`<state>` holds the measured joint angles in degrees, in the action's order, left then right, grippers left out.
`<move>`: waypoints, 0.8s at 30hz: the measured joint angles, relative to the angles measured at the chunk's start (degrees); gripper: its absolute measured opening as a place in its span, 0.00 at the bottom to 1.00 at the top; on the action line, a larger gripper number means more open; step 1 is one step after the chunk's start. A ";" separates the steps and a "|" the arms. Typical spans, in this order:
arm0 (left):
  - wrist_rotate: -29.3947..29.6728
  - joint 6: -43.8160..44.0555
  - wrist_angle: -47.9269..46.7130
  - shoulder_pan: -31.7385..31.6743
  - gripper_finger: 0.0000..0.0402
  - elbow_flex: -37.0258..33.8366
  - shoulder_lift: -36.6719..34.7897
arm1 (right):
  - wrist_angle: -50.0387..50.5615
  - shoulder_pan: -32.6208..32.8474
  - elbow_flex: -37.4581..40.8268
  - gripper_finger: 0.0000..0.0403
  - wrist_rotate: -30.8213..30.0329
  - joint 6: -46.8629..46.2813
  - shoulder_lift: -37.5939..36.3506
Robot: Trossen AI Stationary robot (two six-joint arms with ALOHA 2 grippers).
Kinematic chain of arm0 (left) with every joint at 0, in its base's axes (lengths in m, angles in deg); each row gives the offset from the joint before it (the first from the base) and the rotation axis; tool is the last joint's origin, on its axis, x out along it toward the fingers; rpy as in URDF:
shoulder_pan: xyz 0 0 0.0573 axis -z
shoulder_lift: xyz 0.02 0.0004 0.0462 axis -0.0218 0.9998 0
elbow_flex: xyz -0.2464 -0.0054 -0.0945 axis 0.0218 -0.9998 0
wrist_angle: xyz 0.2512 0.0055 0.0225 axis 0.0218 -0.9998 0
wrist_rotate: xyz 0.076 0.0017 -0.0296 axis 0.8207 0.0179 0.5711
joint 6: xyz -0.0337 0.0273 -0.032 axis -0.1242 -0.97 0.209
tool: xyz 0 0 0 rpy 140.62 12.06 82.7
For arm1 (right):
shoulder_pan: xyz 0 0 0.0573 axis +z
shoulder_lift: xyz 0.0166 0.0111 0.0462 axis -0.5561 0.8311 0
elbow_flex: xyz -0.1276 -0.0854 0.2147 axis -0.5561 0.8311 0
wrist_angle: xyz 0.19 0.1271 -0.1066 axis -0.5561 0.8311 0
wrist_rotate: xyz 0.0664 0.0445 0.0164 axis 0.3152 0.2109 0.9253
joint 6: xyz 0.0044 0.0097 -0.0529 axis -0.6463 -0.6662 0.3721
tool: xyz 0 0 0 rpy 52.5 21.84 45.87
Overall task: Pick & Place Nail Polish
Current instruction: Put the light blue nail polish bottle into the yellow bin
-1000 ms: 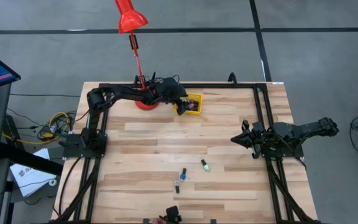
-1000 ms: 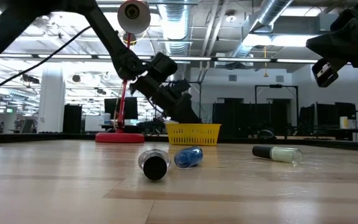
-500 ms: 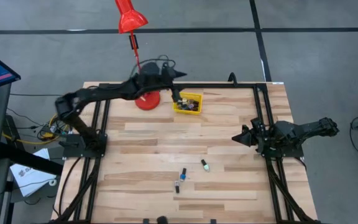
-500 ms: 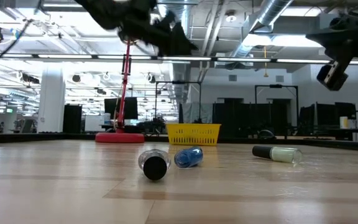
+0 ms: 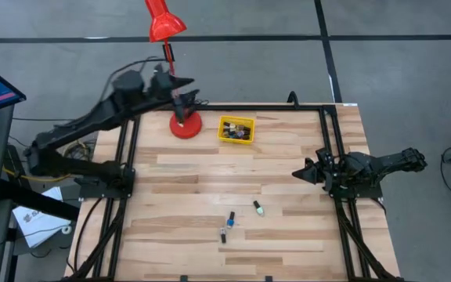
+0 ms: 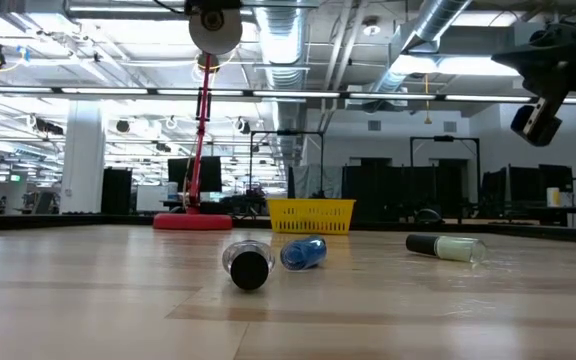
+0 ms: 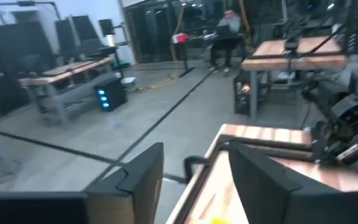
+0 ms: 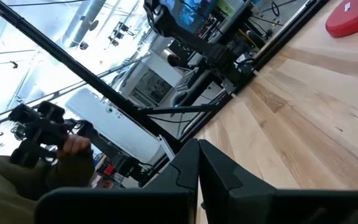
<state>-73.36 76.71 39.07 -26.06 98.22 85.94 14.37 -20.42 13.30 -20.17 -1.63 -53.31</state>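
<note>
Wooden slats fill the high view, a butcher-block table (image 5: 288, 168) on grey floor. Left gripper (image 5: 185, 99) hangs over the far edge above the red lamp base (image 5: 185, 125), jaws apart and empty. Right gripper (image 5: 299, 174) waits at the right side, jaws together. Yellow bin (image 5: 236, 129) sits far centre holding several bottles, colours too small to sort. Three loose nail polish bottles lie near: a dark one (image 5: 223, 233), a blue one (image 5: 230, 218), a pale green one (image 5: 257, 207).

Low view: the dark-capped bottle (image 6: 247, 266) points at us, touching the blue one (image 6: 304, 252); the pale green one (image 6: 445, 246) lies apart. They look light, rigid, smooth glass, prone to rolling; I'd pinch across the body.

Left wrist view: fingers (image 7: 143, 177) spread, nothing between.

Right wrist view: fingers (image 8: 213, 171) pressed shut; a person shows beyond, unclear.
</note>
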 joint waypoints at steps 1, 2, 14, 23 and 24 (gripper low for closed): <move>0.85 -0.42 -1.52 0.15 0.42 0.00 -1.50 | 0.00 -0.02 -0.04 0.00 -0.03 0.01 0.00; 1.37 -0.51 -3.14 0.39 0.39 0.00 -2.91 | -0.04 -0.02 -0.05 0.00 -0.09 0.12 0.00; 4.29 4.46 0.54 4.06 0.02 -19.25 -22.55 | -1.35 -0.04 -0.10 0.00 -6.32 0.53 0.00; 10.46 12.84 6.11 7.93 0.00 -34.88 -34.33 | -10.30 -2.80 -0.16 0.00 -9.57 5.45 0.00; 11.00 13.51 6.10 8.21 0.00 -36.27 -35.29 | -13.00 -3.26 -0.18 0.00 -9.73 7.47 0.00</move>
<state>-62.36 90.22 45.17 -17.85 61.95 50.64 1.37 -23.68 13.12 -29.90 5.85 -53.31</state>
